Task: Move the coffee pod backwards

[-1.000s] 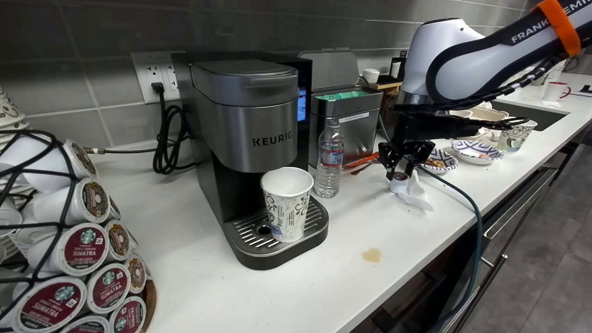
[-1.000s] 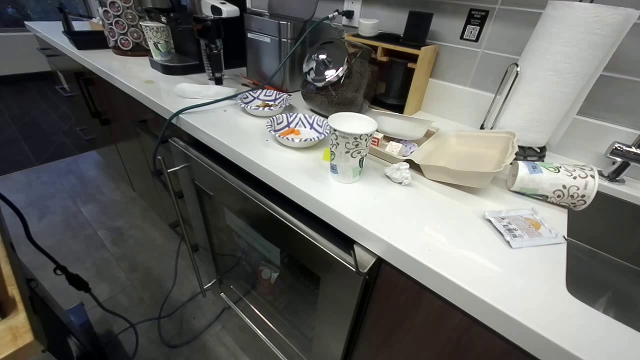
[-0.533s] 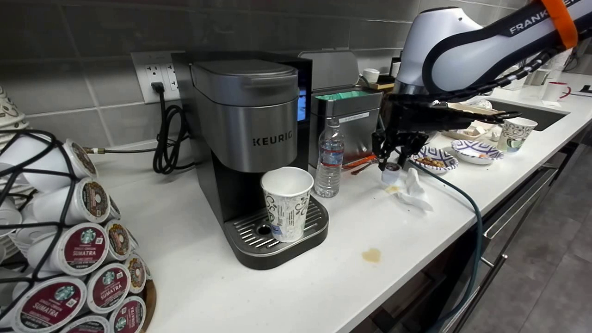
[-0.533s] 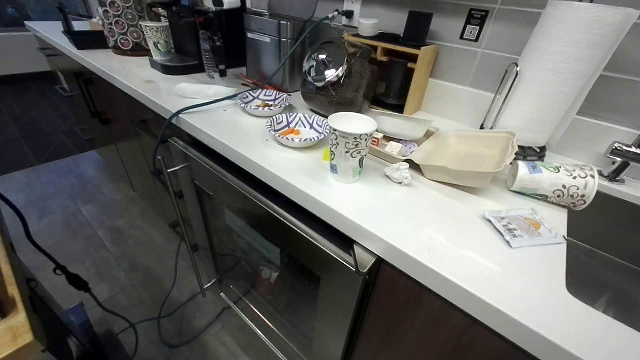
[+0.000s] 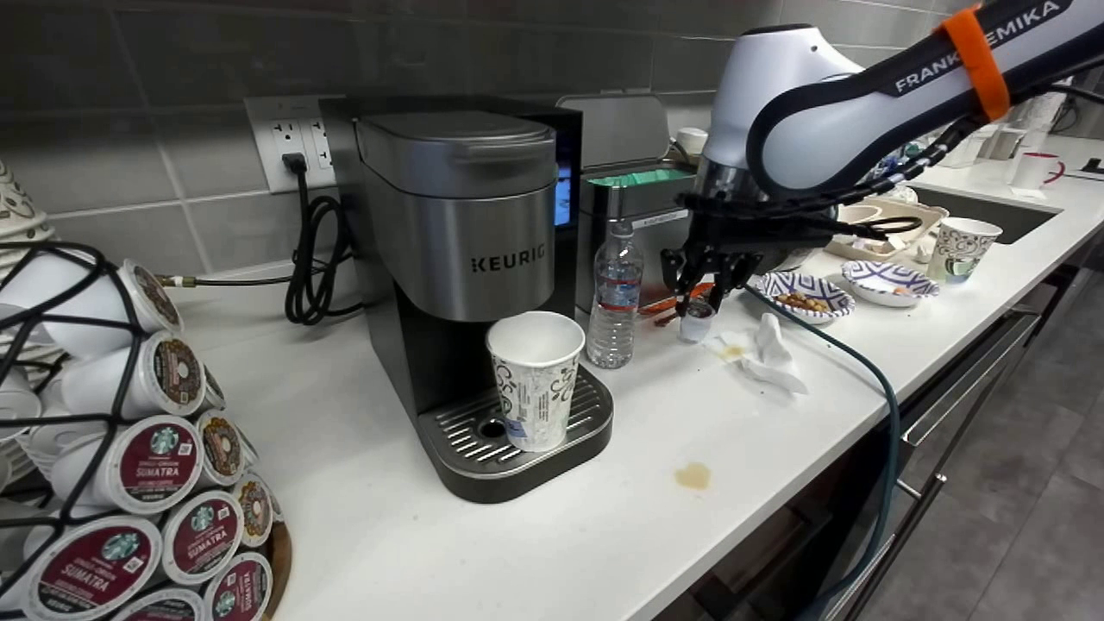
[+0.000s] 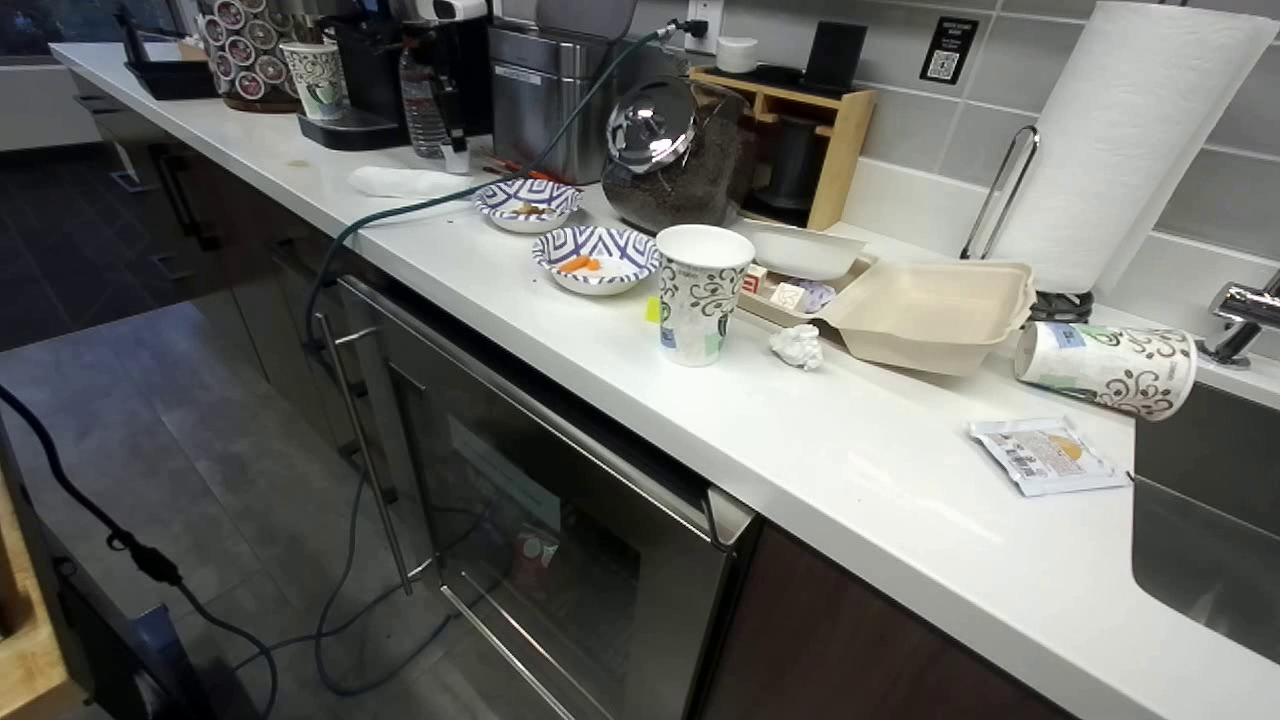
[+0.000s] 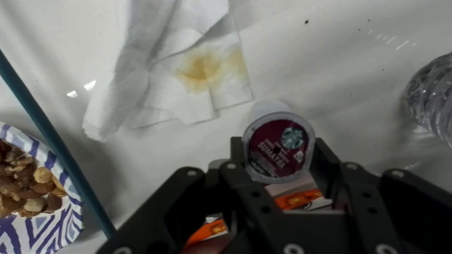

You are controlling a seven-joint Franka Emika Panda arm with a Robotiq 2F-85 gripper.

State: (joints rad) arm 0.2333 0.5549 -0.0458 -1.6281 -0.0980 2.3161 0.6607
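The coffee pod point(image 5: 695, 327) is a small white cup with a dark red Sumatra lid, upright, right of the water bottle in an exterior view. The pod also shows small and white in an exterior view point(image 6: 456, 160) and lid-up in the wrist view point(image 7: 270, 141). My gripper point(image 5: 703, 293) is shut on the pod, one finger on each side of its rim, as the wrist view shows point(image 7: 279, 155). The pod is at or just above the white counter; I cannot tell whether it touches. The gripper also shows dark beside the bottle point(image 6: 450, 115).
A water bottle point(image 5: 615, 297) stands close by, next to the Keurig machine point(image 5: 466, 216). Orange packets point(image 7: 296, 199) and a metal bin point(image 5: 642, 233) lie behind. A stained paper towel point(image 5: 768, 358), bowls point(image 5: 802, 297) and a green cable point(image 5: 849, 349) are on the other side.
My gripper has carried the pod off the paper towel, toward the bottle and the orange packets at the back. The brown stain on the towel is now uncovered. The other objects stayed put.
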